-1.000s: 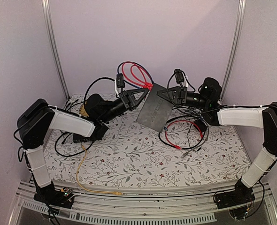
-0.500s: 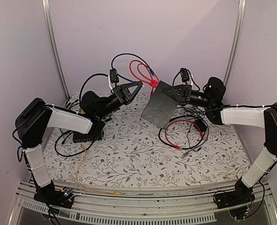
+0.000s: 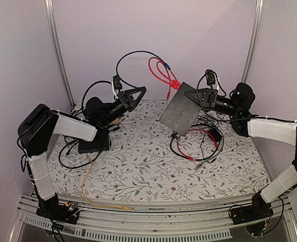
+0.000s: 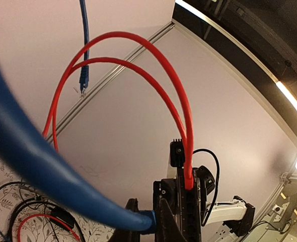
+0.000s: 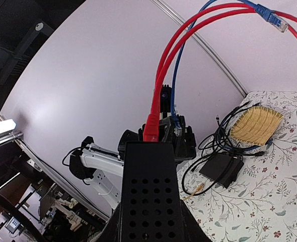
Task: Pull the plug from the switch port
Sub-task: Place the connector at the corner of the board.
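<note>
Floral table [image 3: 148,166], lilac walls [image 3: 189,40]; right claw [image 3: 188,95] holds tilted switch [image 3: 181,115].

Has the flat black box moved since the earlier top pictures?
Yes. The flat black box has shifted right, toward the right metal post, carried in the right gripper.

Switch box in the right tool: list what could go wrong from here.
1. The switch box sits tilted, gripped at one edge by the right tool; it may slip.
2. A red plug is seated in it, so pulling away would tug the red loops.
3. The blue cable in the left tool dangles its blue plug near those loops; it may snag.
</note>
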Available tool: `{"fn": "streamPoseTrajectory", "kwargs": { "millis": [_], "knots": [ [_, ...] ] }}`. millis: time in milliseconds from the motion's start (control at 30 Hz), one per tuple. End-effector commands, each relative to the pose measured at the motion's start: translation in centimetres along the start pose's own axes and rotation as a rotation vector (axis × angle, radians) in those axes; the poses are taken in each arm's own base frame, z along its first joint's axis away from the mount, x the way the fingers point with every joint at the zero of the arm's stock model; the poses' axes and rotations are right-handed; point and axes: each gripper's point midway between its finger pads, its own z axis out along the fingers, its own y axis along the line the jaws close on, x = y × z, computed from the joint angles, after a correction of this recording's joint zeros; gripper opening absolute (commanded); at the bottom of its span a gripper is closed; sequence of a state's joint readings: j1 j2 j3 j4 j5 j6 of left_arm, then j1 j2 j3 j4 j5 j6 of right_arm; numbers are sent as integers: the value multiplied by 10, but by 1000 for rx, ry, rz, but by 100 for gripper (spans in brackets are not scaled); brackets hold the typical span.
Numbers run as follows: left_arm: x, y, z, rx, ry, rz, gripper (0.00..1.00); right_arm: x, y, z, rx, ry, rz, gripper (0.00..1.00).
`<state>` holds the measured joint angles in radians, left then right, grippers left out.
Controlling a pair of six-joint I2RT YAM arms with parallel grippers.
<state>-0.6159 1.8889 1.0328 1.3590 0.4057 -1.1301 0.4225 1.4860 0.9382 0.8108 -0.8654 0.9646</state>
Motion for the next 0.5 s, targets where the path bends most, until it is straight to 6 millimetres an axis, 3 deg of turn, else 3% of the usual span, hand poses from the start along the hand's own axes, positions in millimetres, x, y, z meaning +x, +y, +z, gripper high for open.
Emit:
{"fn": "streamPoseTrajectory", "kwargs": {
  "millis": [0,133,333,467],
  "knots": [
    [5,39,8,-40,2,-47,0,-17,34,-11,-57,-69,-101,1],
    [1,61,12,-65,-26,-89,0,-14,34,-20,-45,-76,-102,1],
    [-35,82,12,-94,-158,-89,0,-1,31,-35,-18,-70,-82,1],
    [-39,92,26,-132,-147,-62,0,8,33,-42,-11,-63,-73,1]
  ]
}}
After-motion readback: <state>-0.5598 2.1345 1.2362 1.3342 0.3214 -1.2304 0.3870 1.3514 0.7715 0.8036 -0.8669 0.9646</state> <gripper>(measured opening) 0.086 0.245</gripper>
